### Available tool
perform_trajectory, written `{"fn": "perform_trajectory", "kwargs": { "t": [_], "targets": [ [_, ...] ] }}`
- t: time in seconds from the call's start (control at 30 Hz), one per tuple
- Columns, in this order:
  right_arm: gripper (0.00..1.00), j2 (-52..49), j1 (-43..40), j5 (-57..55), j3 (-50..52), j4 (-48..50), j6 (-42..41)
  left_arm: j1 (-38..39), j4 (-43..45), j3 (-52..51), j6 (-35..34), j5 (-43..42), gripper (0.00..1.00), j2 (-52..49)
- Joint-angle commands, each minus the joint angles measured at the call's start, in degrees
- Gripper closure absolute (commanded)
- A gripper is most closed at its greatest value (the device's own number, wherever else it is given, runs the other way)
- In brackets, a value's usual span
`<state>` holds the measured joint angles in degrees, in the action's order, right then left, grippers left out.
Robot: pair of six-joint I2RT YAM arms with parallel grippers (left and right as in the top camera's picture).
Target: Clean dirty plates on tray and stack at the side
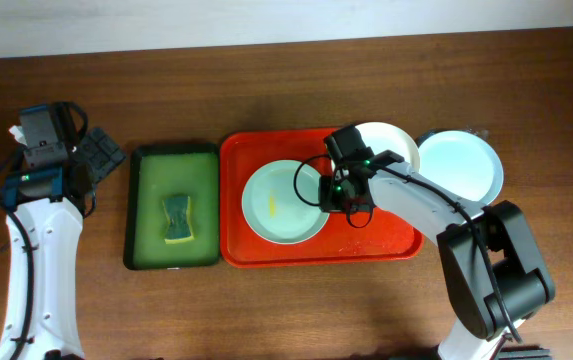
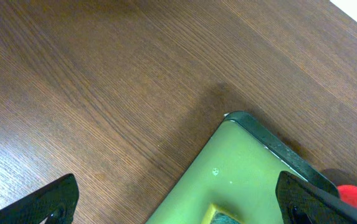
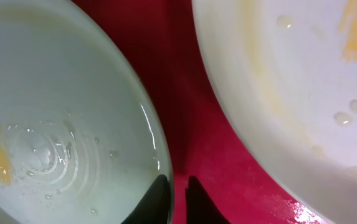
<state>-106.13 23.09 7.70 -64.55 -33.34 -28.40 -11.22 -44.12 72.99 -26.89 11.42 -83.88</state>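
A: Item nearest your right jaws?
B: Pale blue-green plate (image 3: pixel 60 124), on the red tray (image 3: pixel 175 74). Its rim sits between them and the dish spreads leftward. Jaws all but together — whether they grip it, cannot tell.
A: Farther off?
B: Left jaws, wide apart, over the tabletop (image 2: pixel 103 74) by the green tray (image 2: pixel 240 162) — your right arm is nearer.

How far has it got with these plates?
Done, apparently: one pale blue-green round plate lies beside the large red plastic tray, no smear visible. In hand: the right fingers pinch the rim of the yellow-smeared pale plate on the tray. Remaining: that one, the smeared white-cream plate, and stacking.
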Motion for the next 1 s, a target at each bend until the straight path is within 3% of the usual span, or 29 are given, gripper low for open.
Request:
{"fn": "perform_trajectory", "kwargs": {
  "t": [0.0, 0.03, 0.1, 0.13, 0.17, 0.2, 0.23, 0.27, 0.37, 0.5, 0.57, 0.67, 0.73, 0.83, 0.97],
  "targets": [
    [0.79, -0.7, 0.1, -0.7, -0.2, -0.3, 0.5, -0.2, -0.1, 0.8, -0.7, -1.2, 0.01, 1.0],
    [0.83, -0.7, 0.2, -0.7, -0.2, -0.3, 0.5, -0.2, -0.1, 0.8, -0.7, -3.1, 0.01, 1.0],
    [0.82, -0.7, 0.2, -0.7, -0.2, -0.3, 0.5, -0.2, -1.3, 0.8, -0.7, -9.5, 0.01, 1.0],
    [0.71, -0.7, 0.2, -0.7, -0.2, -0.3, 0.5, -0.2, -3.9, 0.8, -0.7, -14.6, 0.01, 1.0],
    [0.7, -0.7, 0.2, -0.7, -0.2, -0.3, 0.6, -0.2, -5.6, 0.8, -0.7, -16.7, 0.01, 1.0],
    [0.71, -0.7, 0.2, -0.7, -0.2, -0.3, 0.5, -0.2, -7.5, 0.8, -0.7, -16.8, 0.01, 1.0],
    [0.8, -0.7, 0.2, -0.7, -0.2, -0.3, 0.5, 0.2, -11.3, 0.6, -0.6, -16.8, 0.01, 1.0],
    [0.8, -0.7, 0.2, -0.7, -0.2, -0.3, 0.6, 1.5, -13.4, 0.0, 0.8, -16.7, 0.01, 1.0],
    [0.91, -0.7, 0.2, -0.7, -0.2, -0.4, 0.6, 10.3, -14.4, -3.8, 1.5, -14.4, 0.01, 1.0],
    [0.83, -0.7, 0.1, -0.8, -0.2, -0.5, 0.6, 19.3, -13.4, -6.6, 1.5, -5.5, 0.01, 1.0],
    [0.9, -0.7, 0.1, -0.9, -0.2, -1.3, 0.6, 21.2, -12.5, -6.6, 1.5, -5.6, 0.01, 1.0],
    [0.91, -0.7, -0.4, -0.9, -0.4, -3.0, 1.2, 22.1, -12.0, -6.6, 1.5, -5.5, 0.01, 0.9],
    [0.9, -0.7, -0.7, -0.9, -1.3, -4.8, 1.2, 22.1, -11.9, -6.6, 2.4, -5.6, 0.01, 0.9],
    [0.78, -0.7, -0.7, -0.9, -1.6, -5.0, 1.2, 23.9, -10.6, -6.6, 4.2, -5.6, 0.01, 0.7],
    [0.78, -0.7, -0.7, -0.9, -1.6, -5.3, 1.2, 25.6, -10.5, -6.6, 4.2, -5.6, 0.01, 0.7]
  ]
}}
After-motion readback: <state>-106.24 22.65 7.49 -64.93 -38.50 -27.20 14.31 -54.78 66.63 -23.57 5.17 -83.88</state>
